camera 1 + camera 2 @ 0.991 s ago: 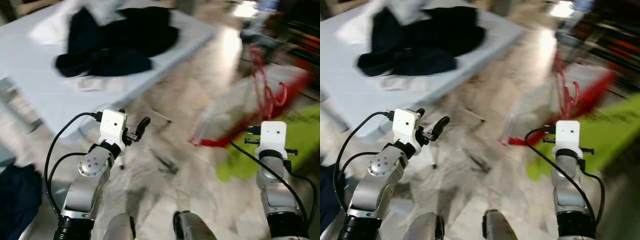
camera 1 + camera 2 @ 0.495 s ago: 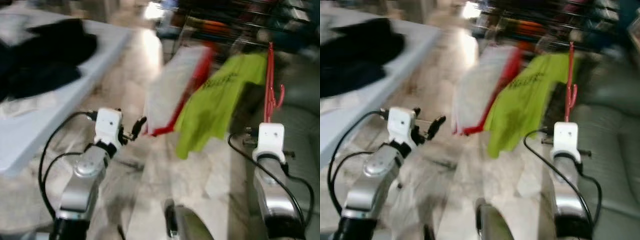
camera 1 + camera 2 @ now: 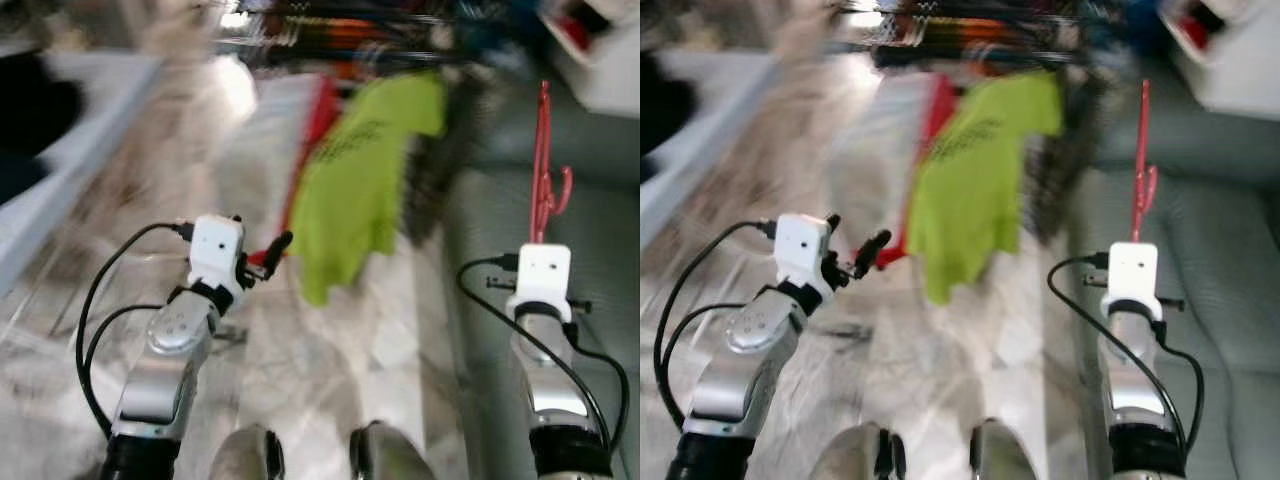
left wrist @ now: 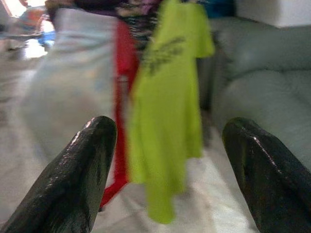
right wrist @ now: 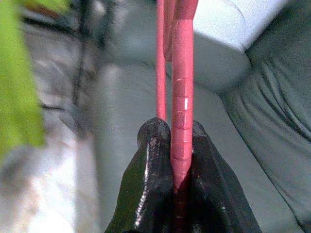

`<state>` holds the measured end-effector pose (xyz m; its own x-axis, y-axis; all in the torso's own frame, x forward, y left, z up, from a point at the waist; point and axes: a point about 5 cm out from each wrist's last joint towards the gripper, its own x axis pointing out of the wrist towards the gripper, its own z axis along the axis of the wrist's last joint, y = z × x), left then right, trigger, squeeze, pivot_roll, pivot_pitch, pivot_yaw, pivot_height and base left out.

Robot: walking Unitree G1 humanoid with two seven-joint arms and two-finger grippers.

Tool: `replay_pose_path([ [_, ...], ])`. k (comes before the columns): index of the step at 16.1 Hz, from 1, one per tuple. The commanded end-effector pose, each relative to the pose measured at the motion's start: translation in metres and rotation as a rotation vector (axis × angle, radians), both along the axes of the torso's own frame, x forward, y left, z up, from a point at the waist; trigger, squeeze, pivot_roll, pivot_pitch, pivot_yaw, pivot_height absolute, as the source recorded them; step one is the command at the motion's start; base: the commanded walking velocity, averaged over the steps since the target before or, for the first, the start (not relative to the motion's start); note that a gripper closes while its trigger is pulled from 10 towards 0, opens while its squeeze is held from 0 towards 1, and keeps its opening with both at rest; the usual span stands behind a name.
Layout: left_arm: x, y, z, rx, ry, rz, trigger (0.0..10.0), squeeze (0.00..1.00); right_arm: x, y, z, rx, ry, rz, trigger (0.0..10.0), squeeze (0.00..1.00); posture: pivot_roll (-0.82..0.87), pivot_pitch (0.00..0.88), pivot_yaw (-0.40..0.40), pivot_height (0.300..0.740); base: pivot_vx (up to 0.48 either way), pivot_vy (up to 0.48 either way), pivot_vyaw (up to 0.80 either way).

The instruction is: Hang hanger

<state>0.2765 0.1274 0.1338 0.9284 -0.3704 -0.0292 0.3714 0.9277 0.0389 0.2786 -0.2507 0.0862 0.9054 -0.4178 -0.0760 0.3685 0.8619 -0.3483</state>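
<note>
Red plastic hanger (image 3: pixel 542 170) – thin, upright, clamped in right pincer (image 5: pixel 174 177) before grey sofa (image 3: pixel 600 210); left pincer (image 4: pixel 167 170) apart.

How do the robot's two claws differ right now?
The right gripper is shut on a red hanger that stands upright above it; the left gripper is open and holds nothing. The left gripper points toward a lime-green shirt, the right toward a grey sofa. Both have black fingers.

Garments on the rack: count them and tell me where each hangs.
2 that I can make out: a lime-green shirt hanging in the middle, and a white garment with red trim beside it on the robot's left. Blur may hide others on the rack behind.
</note>
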Motion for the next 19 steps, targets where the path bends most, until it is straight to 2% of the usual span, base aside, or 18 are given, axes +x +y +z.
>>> replay_pose_path([
  [1,-0.002,-0.005,0.0,-0.041,0.027,-0.033,10.0,0.0,0.003,0.001,0.008,-0.034,-0.038,0.019,10.0,0.0,-0.03,0.13,0.004,0.74,0.0,0.409,0.0],
  [8,-0.002,-0.007,-0.003,-0.035,0.053,-0.04,10.0,0.0,0.004,0.004,0.006,-0.026,-0.035,0.05,10.0,0.0,-0.03,0.127,0.003,0.74,0.0,0.48,0.0],
  [13,-0.003,-0.006,-0.004,0.002,0.043,-0.039,10.0,0.0,0.005,0.005,0.005,-0.022,-0.028,0.051,10.0,0.0,-0.03,0.127,0.003,0.74,0.0,0.459,0.0],
  [15,-0.005,-0.002,-0.002,0.029,0.012,-0.031,10.0,0.0,0.005,0.005,0.002,-0.003,-0.014,0.044,10.0,0.0,-0.03,0.127,0.003,0.74,0.0,0.0,0.0],
  [19,-0.006,0.001,-0.004,0.026,0.015,-0.033,10.0,0.0,0.006,0.006,-0.004,0.048,0.025,0.043,10.0,0.0,-0.02,0.122,0.001,0.74,0.0,0.0,0.0],
])
